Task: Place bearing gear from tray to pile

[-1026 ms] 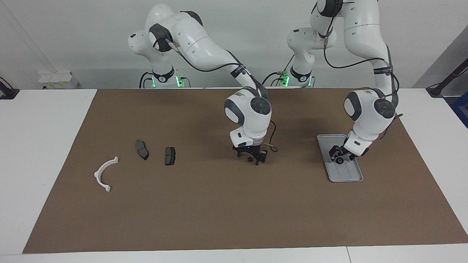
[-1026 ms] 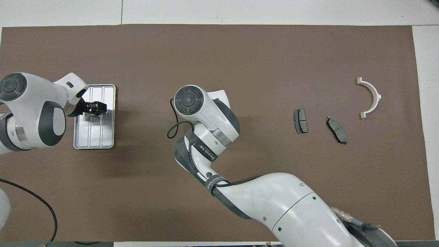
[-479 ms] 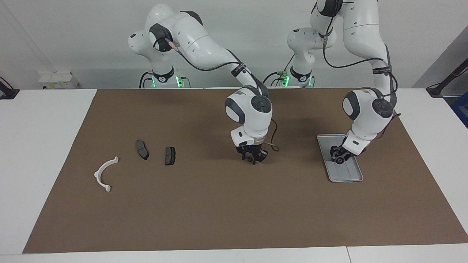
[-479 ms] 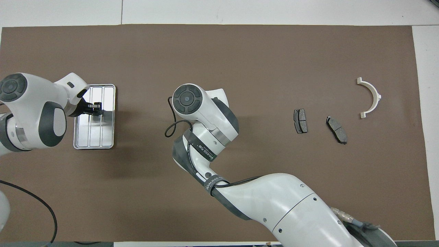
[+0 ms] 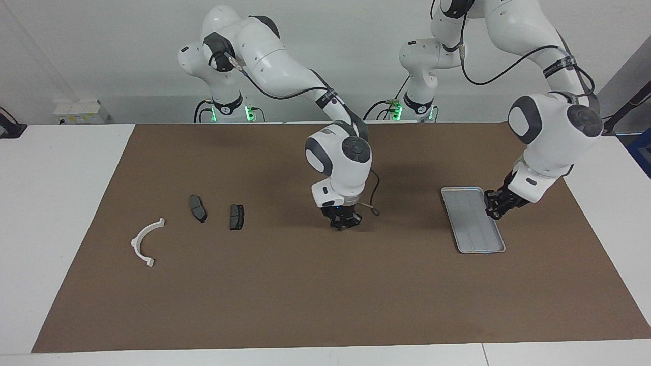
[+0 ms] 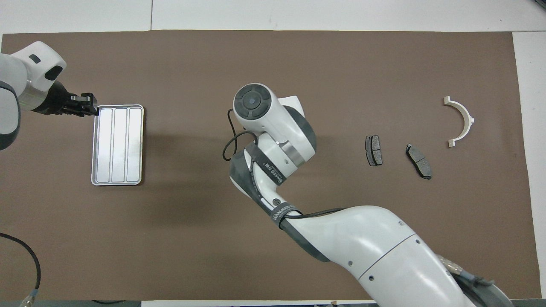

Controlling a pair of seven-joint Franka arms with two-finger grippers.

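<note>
The silver-grey tray [image 5: 473,239] [image 6: 117,145] lies on the brown mat toward the left arm's end, its ribbed floor bare. My left gripper [image 5: 495,209] [image 6: 87,108] hangs over the tray's rim on that end, shut on the small dark bearing gear, which its fingers mostly hide. The pile lies toward the right arm's end: a white semicircular bracket [image 5: 146,241] [image 6: 463,121] and two dark pads [image 5: 198,208] [image 6: 373,150]. My right gripper [image 5: 342,223] is shut low over the mat's middle, between tray and pile, with nothing seen in it. The overhead view hides it under its own wrist.
The brown mat [image 5: 285,295] covers most of the white table. A loose black cable loop [image 5: 375,203] hangs beside the right wrist. The right arm's forearm [image 6: 341,238] stretches over the mat's near part in the overhead view.
My left gripper shut on the gear in the tray, then lifted away toward the left arm's end, leaving the tray bare. The right gripper shut and drifted slightly toward the pile.
</note>
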